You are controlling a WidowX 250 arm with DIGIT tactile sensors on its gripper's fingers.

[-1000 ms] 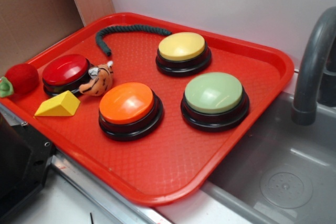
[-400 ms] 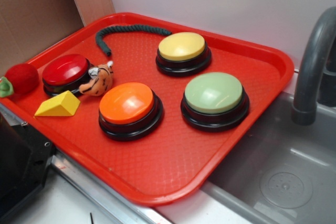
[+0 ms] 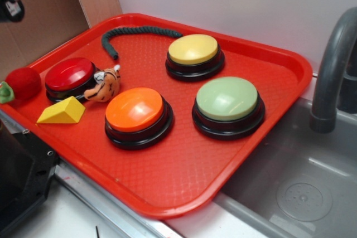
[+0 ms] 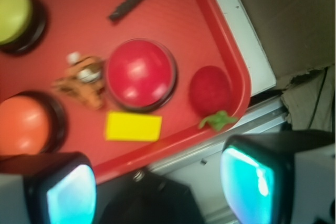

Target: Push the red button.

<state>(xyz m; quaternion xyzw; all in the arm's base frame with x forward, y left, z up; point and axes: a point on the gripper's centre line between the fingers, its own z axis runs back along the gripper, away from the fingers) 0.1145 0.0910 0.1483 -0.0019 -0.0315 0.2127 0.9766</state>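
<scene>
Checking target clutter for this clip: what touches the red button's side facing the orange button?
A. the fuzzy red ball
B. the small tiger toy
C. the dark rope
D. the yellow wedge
B: the tiger toy lies against the red button, between it and the orange button.

Black tool with glowing cyan fingers

We see glossy plastic on the red button, a pebbled plastic tray, a fuzzy red ball, twisted rope, and a matt grey faucet.
</scene>
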